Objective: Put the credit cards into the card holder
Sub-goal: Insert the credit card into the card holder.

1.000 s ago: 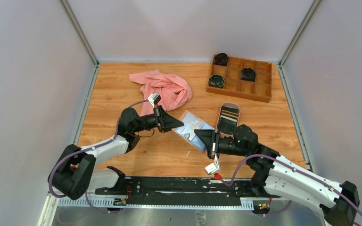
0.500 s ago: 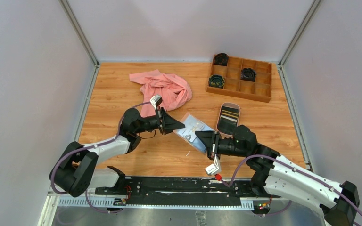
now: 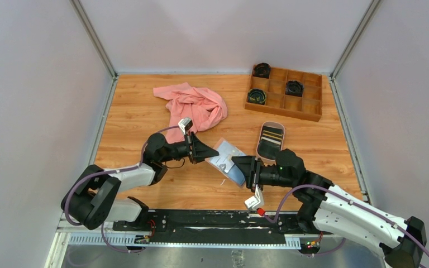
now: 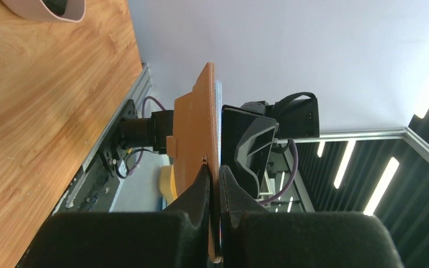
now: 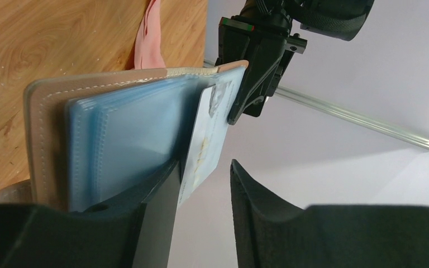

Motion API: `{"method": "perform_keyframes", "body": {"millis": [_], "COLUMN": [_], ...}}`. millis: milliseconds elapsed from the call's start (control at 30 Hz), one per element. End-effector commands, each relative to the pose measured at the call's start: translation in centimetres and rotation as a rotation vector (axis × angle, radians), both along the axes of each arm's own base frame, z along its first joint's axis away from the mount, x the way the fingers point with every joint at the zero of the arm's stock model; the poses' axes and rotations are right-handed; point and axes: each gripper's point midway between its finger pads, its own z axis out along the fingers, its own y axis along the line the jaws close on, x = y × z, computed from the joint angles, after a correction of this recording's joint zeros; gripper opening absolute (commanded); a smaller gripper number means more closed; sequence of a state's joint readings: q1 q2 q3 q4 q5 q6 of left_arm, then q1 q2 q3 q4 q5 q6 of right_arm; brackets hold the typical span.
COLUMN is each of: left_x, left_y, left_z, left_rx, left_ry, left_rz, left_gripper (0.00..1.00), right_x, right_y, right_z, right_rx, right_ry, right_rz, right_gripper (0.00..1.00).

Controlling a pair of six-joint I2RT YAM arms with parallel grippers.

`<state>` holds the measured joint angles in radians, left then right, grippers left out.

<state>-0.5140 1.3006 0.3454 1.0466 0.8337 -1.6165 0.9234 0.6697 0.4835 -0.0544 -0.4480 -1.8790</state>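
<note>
Top view: left gripper [image 3: 206, 152] and right gripper [image 3: 238, 165] meet at the opened card holder [image 3: 225, 158], held above the table [image 3: 134, 128].
Left wrist: left jaws clamped on the card holder's tan edge.
Right wrist: right jaws parted. Whitish card [image 5: 209, 125] sits part-way in a blue pocket, against one finger.

Plain pale walls [image 3: 223, 33] enclose a light wooden tabletop [image 3: 128, 117].
</note>
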Motion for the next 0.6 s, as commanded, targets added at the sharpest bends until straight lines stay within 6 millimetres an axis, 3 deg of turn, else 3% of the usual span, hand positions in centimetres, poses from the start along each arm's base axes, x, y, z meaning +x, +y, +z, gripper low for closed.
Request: {"method": "perform_keyframes", "body": {"millis": [0,300,567], "left_x": [-0.6,-0.3,-0.1], "left_y": [-0.1,-0.1,0.2], "left_z": [1.2,0.3,-0.3], "left_rx": [-0.049,-0.052,-0.039], "left_ry": [-0.04,-0.028,-0.026], "left_rz": [-0.024,-0.02,-0.011], "left_gripper": [0.0,0.0,0.0], "right_x": [-0.3,-0.5,-0.6], "right_y": [-0.5,-1.2,-1.6], "right_z": [-0.7,-0.8,-0.5], "right_rx": [-0.042,-0.063,-0.062], "right_ry": [0.041,0.058,0.066], "right_rz": [-0.014,-0.029,-0.043], "right_gripper": [0.44,0.62,0.67]}}
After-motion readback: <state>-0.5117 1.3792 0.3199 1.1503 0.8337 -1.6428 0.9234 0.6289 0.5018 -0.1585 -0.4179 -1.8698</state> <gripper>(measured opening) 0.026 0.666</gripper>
